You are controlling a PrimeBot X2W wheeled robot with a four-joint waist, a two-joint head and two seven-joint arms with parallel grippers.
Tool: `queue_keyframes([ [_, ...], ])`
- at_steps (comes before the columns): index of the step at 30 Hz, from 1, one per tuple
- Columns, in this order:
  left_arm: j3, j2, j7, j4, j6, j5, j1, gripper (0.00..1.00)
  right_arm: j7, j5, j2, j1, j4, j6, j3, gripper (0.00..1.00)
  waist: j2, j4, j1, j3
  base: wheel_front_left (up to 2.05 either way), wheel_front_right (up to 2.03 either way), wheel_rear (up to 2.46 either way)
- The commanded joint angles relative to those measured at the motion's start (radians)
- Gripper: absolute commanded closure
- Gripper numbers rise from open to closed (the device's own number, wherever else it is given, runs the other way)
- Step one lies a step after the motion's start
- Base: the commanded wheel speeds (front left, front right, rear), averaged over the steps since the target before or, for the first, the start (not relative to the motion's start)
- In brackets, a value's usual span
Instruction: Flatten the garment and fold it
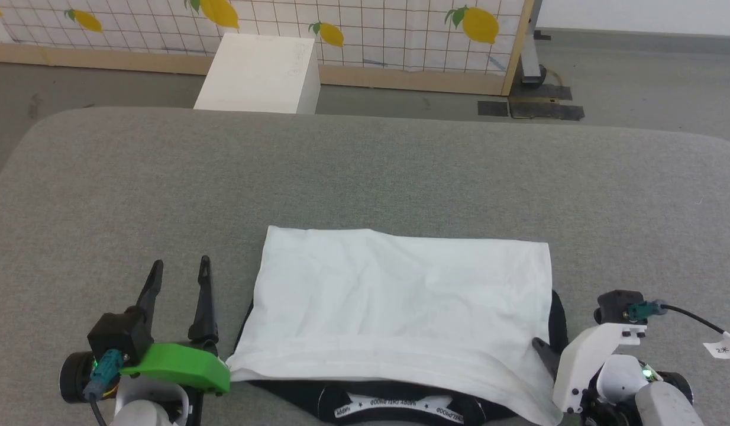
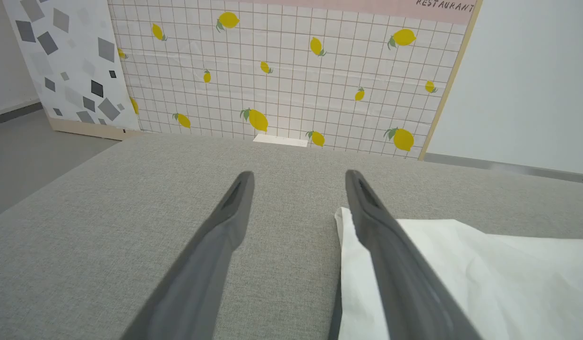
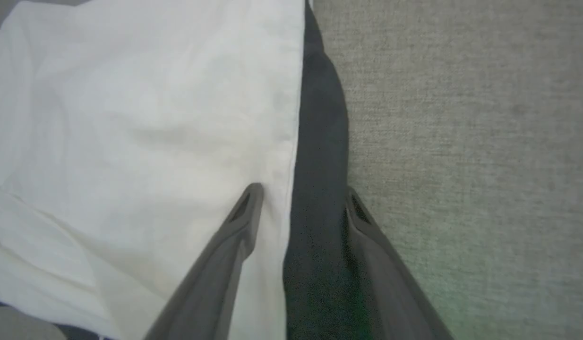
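Note:
The garment (image 1: 400, 302) lies folded over on the grey table (image 1: 365, 171), white side up. Its black neckband with lettered tape (image 1: 394, 408) peeks out at the near edge. My left gripper (image 1: 181, 263) rests open just left of the garment, nothing between its fingers; the left wrist view has the white cloth (image 2: 461, 264) beside its right finger (image 2: 381, 226). My right gripper (image 1: 545, 352) is at the garment's right edge. In the right wrist view its fingers (image 3: 303, 189) stand apart, pointing down over the white edge (image 3: 131, 118) and the black sleeve (image 3: 320, 141).
A white box (image 1: 261, 71) stands on the floor beyond the table's far edge, in front of a lemon-print panel (image 1: 365, 29). Bare grey table stretches beyond and to both sides of the garment. A cable with a paper tag (image 1: 723, 346) hangs off the right wrist.

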Motion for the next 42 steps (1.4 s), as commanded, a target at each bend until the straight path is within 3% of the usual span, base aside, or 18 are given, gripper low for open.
queue_keyframes([
  [1,0.008,-0.011,-0.004,0.005,-0.008,0.013,-0.013,0.0,0.015,0.013,0.021,0.022,0.02,-0.001,0.022,1.0,0.0105,0.0,0.0001,0.0,0.0,0.0,0.0],
  [8,0.034,-0.028,-0.004,0.014,-0.028,0.024,-0.007,0.0,-0.052,-0.02,0.021,0.039,-0.055,-0.001,-0.045,1.0,0.0105,-0.006,0.0001,0.001,0.0,0.0,0.0],
  [17,0.051,-0.046,-0.004,0.016,-0.048,0.039,-0.004,0.0,-0.051,-0.207,0.021,0.1,-0.182,-0.001,-0.316,1.0,0.0105,-0.009,0.0001,0.002,0.0,0.0,0.0],
  [22,0.057,-0.051,-0.004,0.019,-0.057,0.047,-0.006,0.0,-0.032,-0.244,0.021,0.132,-0.266,-0.001,-0.339,1.0,0.0105,-0.011,0.0001,0.003,0.0,0.0,0.0],
  [29,0.063,-0.056,-0.004,0.022,-0.065,0.056,-0.009,0.0,0.011,-0.202,0.021,0.174,-0.501,-0.001,-0.215,1.0,0.0105,-0.007,0.0001,0.005,0.0,0.0,0.0],
  [34,0.061,-0.06,-0.004,0.027,-0.069,0.062,-0.016,0.0,0.074,-0.193,0.021,0.18,-0.698,-0.001,-0.045,1.0,0.0105,0.005,0.0001,0.008,0.0,0.0,0.0],
  [38,0.054,-0.065,-0.004,0.03,-0.072,0.065,-0.025,0.0,0.109,-0.225,0.021,0.13,-0.735,-0.001,0.122,1.0,0.0105,0.018,0.0001,0.017,0.0,0.0,0.0],
  [42,0.039,-0.07,-0.004,0.036,-0.076,0.065,-0.042,0.0,0.126,-0.248,0.021,0.054,-0.667,-0.001,0.282,1.0,0.0105,0.042,0.0001,0.031,0.0,0.0,0.0],
])
